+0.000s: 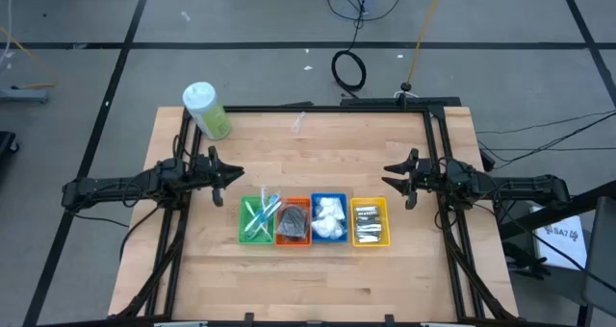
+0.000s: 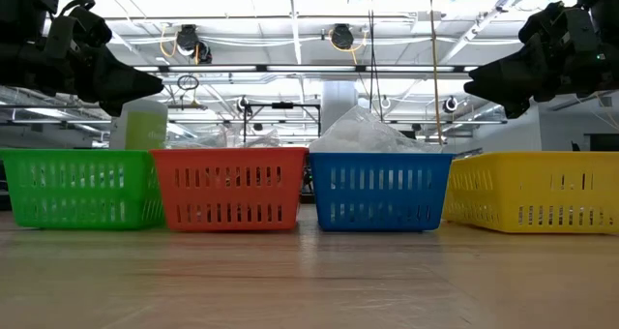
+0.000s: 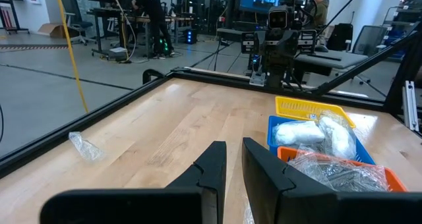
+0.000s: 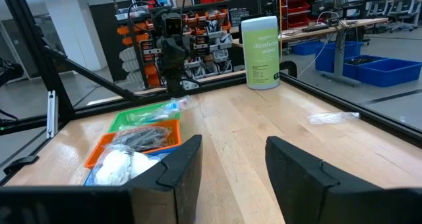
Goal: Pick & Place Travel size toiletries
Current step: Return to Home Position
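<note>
Four bins stand in a row mid-table. The green bin (image 1: 244, 233) holds thin blue-green-white sticks (image 1: 258, 214). A dark clear pouch (image 1: 293, 219) lies in the orange bin (image 3: 395, 179), white packets (image 1: 329, 216) in the blue bin (image 3: 271, 126), and silver tubes (image 1: 369, 223) in the yellow bin (image 1: 384, 238). My left gripper (image 1: 236, 176) hovers left of the row, pointing level toward it, with a narrow empty gap between its fingers (image 3: 234, 148). My right gripper (image 1: 390, 173) hovers right of the row, partly open and empty (image 4: 234, 145).
A large pale-green bottle with a white cap (image 1: 206, 110) stands at the table's far left corner. A small clear wrapper (image 1: 298, 123) lies near the far edge. A black frame (image 1: 327, 108) borders the table. Bare wood lies in front of and behind the bins.
</note>
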